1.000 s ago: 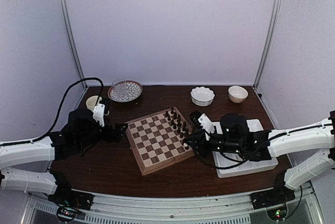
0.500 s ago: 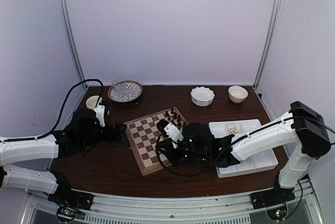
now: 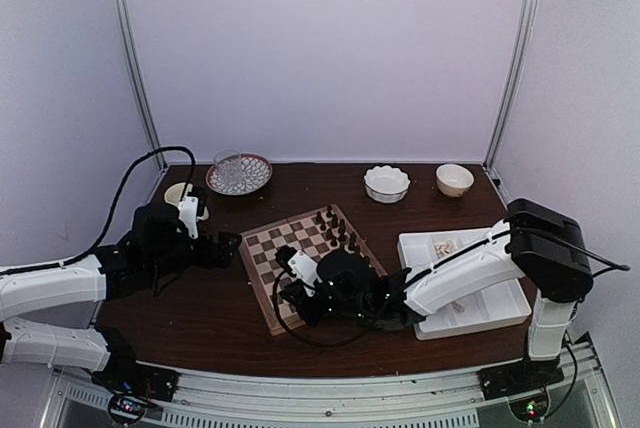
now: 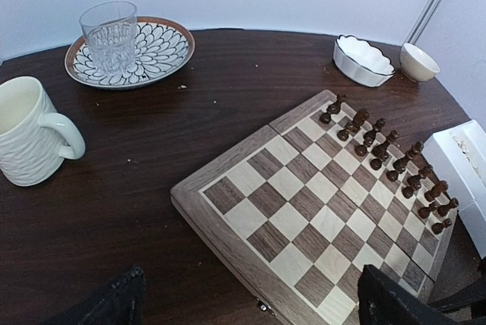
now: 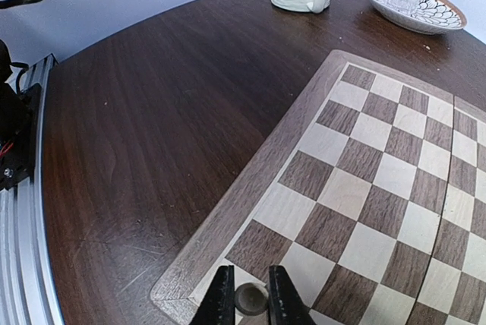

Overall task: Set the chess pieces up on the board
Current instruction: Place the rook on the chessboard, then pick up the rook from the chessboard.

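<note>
The right jaws are clenching a tiny chess piece between their tips, directly over the nearest corner square of the board, which is stretching away ahead of them. The left jaws are standing released just off the board's left corner, with dark brown pieces lining the side farthest ahead of them. Cream-white chess pieces are lying in the white tray, well behind the right jaws.
</note>
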Controlling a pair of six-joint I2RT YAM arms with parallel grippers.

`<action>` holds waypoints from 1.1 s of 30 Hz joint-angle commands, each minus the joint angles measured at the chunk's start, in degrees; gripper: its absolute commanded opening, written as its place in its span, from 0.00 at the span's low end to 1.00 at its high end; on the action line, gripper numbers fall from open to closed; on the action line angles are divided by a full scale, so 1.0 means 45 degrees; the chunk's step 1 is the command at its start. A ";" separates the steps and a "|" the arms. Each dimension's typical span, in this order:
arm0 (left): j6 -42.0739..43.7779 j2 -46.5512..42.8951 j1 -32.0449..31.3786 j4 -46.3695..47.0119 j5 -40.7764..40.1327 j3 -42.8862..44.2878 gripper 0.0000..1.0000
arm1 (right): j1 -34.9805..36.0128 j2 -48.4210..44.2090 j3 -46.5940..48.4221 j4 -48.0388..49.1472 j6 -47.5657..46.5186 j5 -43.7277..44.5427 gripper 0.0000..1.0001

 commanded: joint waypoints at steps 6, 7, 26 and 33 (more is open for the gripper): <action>0.0375 -0.0025 0.0069 0.0243 0.0617 0.0289 0.98 | 0.0209 0.1160 0.0863 0.0229 -0.0105 0.0242 0.12; 0.0384 -0.0009 0.0069 0.0245 0.0619 0.0289 0.98 | 0.0212 0.1205 0.0900 0.0233 -0.0107 0.0235 0.13; 0.0616 -0.0104 -0.0212 -0.0033 0.1461 0.0270 0.98 | 0.0266 -0.2083 0.1082 -0.2511 -0.0362 0.1166 0.63; 0.0307 -0.0158 -0.0302 -0.1234 0.3066 0.0395 0.95 | -0.0816 -0.5335 0.0241 -0.5529 -0.0456 0.3649 0.63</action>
